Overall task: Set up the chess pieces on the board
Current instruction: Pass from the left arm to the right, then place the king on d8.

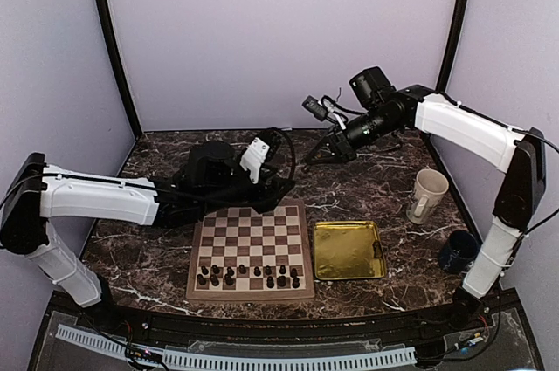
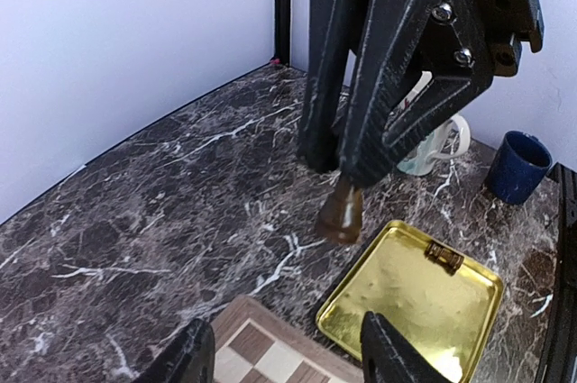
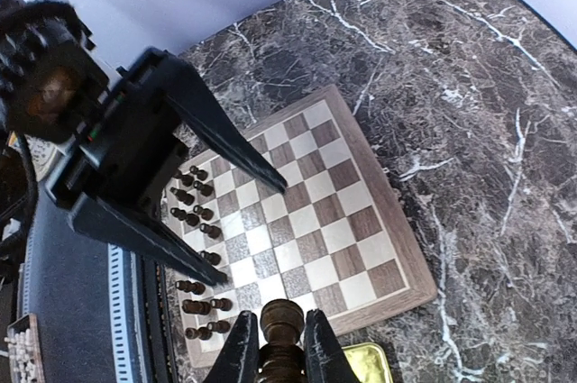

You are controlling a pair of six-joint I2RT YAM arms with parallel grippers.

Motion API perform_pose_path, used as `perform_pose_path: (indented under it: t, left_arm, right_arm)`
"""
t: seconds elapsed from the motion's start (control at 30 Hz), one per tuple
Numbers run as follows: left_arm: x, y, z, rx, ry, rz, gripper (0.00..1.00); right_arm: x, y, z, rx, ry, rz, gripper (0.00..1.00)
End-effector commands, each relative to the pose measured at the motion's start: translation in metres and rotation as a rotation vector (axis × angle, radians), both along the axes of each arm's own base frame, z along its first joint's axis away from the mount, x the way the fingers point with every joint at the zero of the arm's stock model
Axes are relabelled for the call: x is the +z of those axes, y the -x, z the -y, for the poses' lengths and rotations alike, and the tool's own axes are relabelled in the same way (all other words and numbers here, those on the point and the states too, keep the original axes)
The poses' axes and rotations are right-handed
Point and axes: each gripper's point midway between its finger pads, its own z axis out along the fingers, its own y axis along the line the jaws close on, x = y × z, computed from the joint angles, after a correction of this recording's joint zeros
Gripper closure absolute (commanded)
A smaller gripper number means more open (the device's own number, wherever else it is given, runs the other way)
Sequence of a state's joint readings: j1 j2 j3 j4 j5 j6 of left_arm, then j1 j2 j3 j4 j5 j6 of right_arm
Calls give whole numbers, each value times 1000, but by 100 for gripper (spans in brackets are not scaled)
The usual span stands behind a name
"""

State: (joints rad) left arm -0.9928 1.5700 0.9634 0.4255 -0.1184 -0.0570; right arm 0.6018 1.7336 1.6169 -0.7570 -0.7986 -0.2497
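Dark chess piece (image 3: 281, 336) between right fingers (image 3: 242, 353), left fingers (image 2: 389, 356) apart

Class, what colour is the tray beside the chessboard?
Gold: the shiny rectangular tray shows best in top view.

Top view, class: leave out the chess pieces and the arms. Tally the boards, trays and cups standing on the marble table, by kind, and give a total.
Chessboard: 1
Gold tray: 1
Cups: 2, a white mug and a dark blue cup
Total: 4
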Motion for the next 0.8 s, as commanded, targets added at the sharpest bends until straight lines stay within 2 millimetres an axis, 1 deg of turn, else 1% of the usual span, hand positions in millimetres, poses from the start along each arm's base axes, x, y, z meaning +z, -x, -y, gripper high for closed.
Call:
perform_pose_path:
  t: [0.0,0.1,0.17,0.27,0.33,0.37,0.4,0.43,0.47,0.53,0.6,0.7,0.77]
  left_arm:
    - [31,-7,-43,46,-83,17,41]
    - [48,-22,-73,128,-78,25,40]
    - [58,-42,-99,223,-85,50,35]
    - [68,-72,-134,337,-154,90,35]
    - [75,-87,-158,393,-117,45,35]
    - [76,-88,-163,385,-89,19,35]
    - [77,-94,-177,404,-68,1,35]
    - [74,-98,-186,417,-50,-16,35]
    - [67,-100,-195,426,-42,-38,35]
    - [61,-104,-211,459,-33,-72,36]
    - [59,-105,-221,491,-53,-73,36]
    - [64,-102,-225,495,-61,-45,36]
    - [69,-100,-228,501,-57,-32,36]
  right_arm:
    - [18,-17,4,-47,29,149,92]
    - [18,-18,3,-45,41,158,92]
    - [12,-15,-1,-27,58,150,91]
    - [4,-5,-11,17,92,145,91]
    - [-3,3,-19,51,128,160,91]
    - [-7,7,-24,70,148,168,91]
    - [-11,11,-27,85,170,177,91]
    - [-14,15,-33,102,184,188,91]
    - [-19,19,-38,118,200,191,91]
    - [-26,28,-50,155,222,200,91]
    - [-33,39,-63,195,242,204,91]
    - [-46,57,-82,252,288,229,91]
    - [-60,75,-95,306,327,248,91]
